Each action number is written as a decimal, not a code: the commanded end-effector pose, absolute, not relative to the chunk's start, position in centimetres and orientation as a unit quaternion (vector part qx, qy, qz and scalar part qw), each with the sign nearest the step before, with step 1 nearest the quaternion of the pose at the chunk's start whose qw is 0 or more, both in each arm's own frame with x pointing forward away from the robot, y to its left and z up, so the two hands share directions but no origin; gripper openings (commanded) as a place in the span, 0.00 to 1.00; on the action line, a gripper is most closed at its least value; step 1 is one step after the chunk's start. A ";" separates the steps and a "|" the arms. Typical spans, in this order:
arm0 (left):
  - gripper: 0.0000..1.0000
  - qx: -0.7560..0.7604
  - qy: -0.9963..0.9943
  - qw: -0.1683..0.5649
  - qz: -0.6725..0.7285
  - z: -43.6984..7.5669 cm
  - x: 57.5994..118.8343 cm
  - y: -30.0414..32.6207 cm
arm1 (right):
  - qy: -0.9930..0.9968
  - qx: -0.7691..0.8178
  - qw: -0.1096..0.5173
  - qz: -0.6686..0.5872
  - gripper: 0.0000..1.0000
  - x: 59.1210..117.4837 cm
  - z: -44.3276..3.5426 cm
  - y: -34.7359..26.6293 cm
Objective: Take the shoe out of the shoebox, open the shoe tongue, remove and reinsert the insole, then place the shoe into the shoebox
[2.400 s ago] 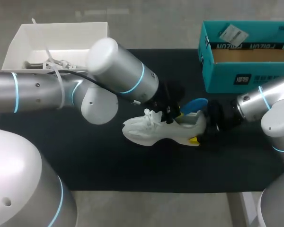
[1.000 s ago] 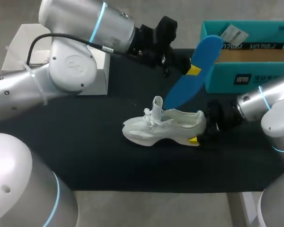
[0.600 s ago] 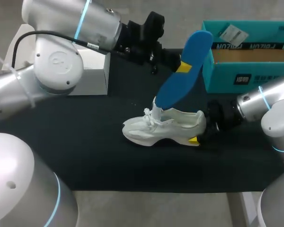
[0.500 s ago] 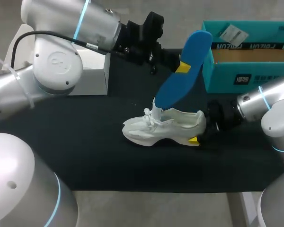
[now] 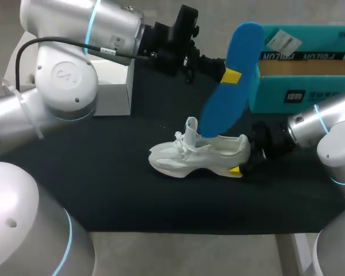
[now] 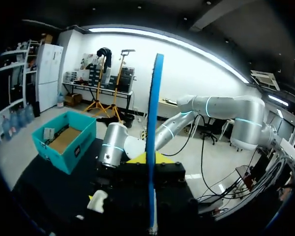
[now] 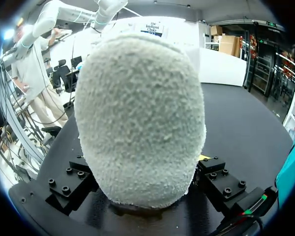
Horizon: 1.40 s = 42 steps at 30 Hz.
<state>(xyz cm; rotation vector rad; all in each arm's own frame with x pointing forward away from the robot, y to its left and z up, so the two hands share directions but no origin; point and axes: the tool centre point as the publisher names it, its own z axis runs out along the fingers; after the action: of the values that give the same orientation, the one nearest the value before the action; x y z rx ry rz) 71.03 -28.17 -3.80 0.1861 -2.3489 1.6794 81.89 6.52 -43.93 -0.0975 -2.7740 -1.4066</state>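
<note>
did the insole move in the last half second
Yes. The blue insole has tipped more upright and shifted right, its top now overlapping the teal shoebox at its left wall.

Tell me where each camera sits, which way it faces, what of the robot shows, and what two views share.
Head view: above and behind the robot, looking down on the table; both arms show, left gripper holding the insole, right gripper at the heel of the shoe.
Left wrist view: on the left wrist, looking along the edge-on insole toward the shoebox and right arm.
Right wrist view: on the right wrist, facing the shoe's heel between its fingers.
Shared: head and left wrist views both show insole and shoebox.
</note>
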 end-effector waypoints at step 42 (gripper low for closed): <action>0.00 0.137 -0.732 0.193 0.639 1.7 60.7 -23.6 | -0.892 -0.032 0.015 -0.451 0.00 81.7 -44.7 6.6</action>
<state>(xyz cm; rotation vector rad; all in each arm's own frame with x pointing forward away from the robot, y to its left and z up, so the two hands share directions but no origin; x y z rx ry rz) 60.06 -22.54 1.92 0.3970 -2.0645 1.7875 81.90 6.52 -43.94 -0.0977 -2.7741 -1.4063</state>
